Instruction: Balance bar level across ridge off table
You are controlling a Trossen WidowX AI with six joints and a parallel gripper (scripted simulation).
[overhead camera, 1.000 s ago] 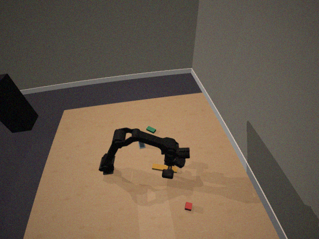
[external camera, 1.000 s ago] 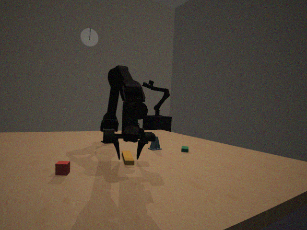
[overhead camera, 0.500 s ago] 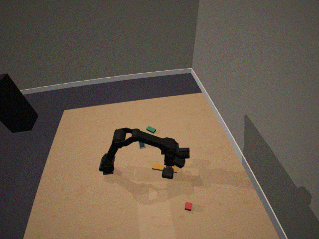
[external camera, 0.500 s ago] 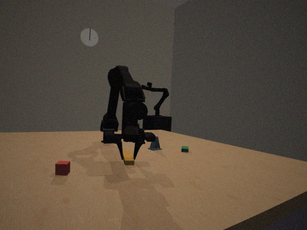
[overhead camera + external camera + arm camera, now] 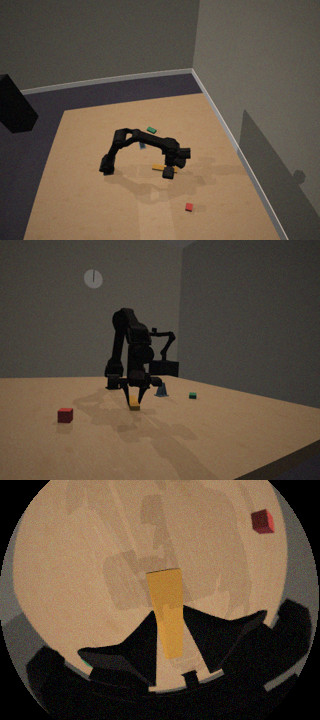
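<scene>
The orange-yellow bar (image 5: 157, 167) (image 5: 133, 399) (image 5: 172, 639) lies flat, at table height as far as I can tell. My gripper (image 5: 134, 403) (image 5: 168, 611) points down and is shut on the bar, one finger against each long side. In the top view the hand covers part of the bar, and the fingertips are hidden. The blue-grey ridge (image 5: 142, 145) (image 5: 161, 390) stands upright on the table, apart from the bar; the arm partly hides it in the top view. Nothing rests on the ridge in the exterior view.
A red block (image 5: 189, 206) (image 5: 65, 415) (image 5: 262, 522) sits on the table (image 5: 90, 206) (image 5: 206, 446), off to one side of the bar. A green block (image 5: 151, 129) (image 5: 192, 395) lies beyond the ridge. A second arm stands on a dark box (image 5: 165, 368) in the background.
</scene>
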